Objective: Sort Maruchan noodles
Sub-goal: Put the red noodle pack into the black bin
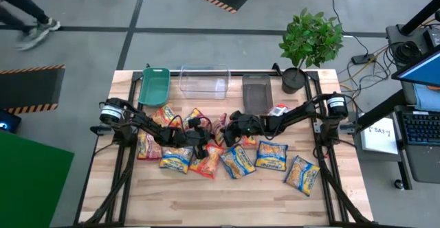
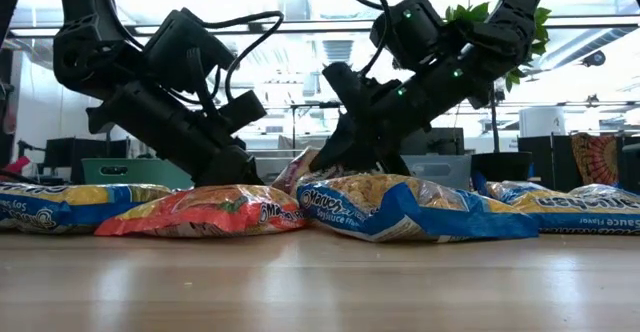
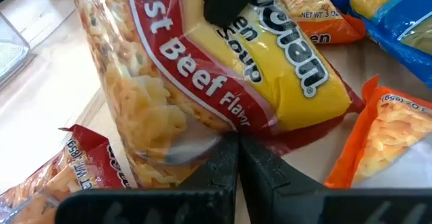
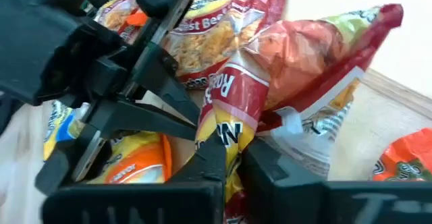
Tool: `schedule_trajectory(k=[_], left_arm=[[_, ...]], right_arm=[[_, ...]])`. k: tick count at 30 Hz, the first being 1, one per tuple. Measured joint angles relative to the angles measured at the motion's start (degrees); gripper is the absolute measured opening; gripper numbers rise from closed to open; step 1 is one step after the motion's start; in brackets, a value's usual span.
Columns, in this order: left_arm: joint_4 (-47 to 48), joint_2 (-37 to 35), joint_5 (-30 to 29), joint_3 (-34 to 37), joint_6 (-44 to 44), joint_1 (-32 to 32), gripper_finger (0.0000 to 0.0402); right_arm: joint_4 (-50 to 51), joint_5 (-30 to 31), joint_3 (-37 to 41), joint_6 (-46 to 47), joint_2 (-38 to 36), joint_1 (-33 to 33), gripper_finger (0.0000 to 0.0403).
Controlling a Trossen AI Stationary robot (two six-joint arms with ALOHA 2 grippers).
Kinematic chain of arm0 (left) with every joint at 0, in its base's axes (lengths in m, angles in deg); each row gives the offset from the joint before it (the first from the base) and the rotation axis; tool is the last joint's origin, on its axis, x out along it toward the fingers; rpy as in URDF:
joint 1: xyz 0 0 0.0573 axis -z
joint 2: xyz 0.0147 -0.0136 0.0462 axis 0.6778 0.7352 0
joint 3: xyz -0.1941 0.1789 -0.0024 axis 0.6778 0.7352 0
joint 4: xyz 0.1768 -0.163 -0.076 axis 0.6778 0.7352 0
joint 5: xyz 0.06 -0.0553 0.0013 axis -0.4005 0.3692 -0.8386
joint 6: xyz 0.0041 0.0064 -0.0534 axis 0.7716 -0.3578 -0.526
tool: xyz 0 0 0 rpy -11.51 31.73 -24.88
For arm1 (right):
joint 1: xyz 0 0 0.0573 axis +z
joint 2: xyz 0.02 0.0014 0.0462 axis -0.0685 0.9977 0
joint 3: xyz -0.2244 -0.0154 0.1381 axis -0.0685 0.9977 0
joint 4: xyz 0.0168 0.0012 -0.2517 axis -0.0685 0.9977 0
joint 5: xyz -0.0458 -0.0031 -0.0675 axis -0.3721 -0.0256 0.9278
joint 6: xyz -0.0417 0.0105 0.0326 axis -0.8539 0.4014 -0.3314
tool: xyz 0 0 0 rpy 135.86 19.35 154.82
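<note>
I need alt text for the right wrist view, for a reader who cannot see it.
The right gripper is shut on the edge of a red noodle packet, which stands crumpled and lifted. Beside it the left gripper reaches into the pile, with a Roast Beef packet behind and an orange packet below.

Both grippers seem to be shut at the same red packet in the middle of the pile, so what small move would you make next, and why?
Probably lift the right gripper slightly. It is shut on a red Roast Beef packet, crumpled and standing among the other packets, close to the left gripper, which is shut against the same packet. A short rise should free the packet before carrying it toward the bins.
</note>
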State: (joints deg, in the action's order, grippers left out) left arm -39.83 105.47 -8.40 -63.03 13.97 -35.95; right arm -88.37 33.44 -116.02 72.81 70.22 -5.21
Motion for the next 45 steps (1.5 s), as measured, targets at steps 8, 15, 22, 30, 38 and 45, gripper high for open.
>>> schedule_trajectory(k=[8, 15, 22, 30, 38, 45], left_arm=[[1.9, -2.0, 0.2, 0.0, 0.0, 0.3, 0.0000], [3.7, -7.3, 1.6, 0.0, 1.4, 0.8, 0.0000], [9.7, -17.5, 2.0, 0.0, 5.6, 1.8, 0.0000], [13.9, -32.2, 2.0, 0.0, 14.9, 2.7, 0.0000], [14.7, -42.7, 1.9, 0.0, 21.7, 2.7, 0.0000], [17.2, -45.5, 1.5, 0.0, 21.5, 2.7, 0.0000]], right_arm=[[1.4, -0.4, 0.0, -2.7, -4.4, 0.2, 0.0009], [5.0, -0.1, 0.0, -6.7, -9.6, 0.5, 0.0008], [9.2, 1.9, -0.3, -10.2, -16.1, 0.5, 0.0008], [23.2, 12.9, -6.0, -16.5, -22.6, 0.5, 0.0008], [46.0, 32.4, -17.6, -19.9, -22.2, -0.8, 0.0008], [68.0, 39.1, -26.2, -11.5, -16.9, -6.7, 0.0008]])
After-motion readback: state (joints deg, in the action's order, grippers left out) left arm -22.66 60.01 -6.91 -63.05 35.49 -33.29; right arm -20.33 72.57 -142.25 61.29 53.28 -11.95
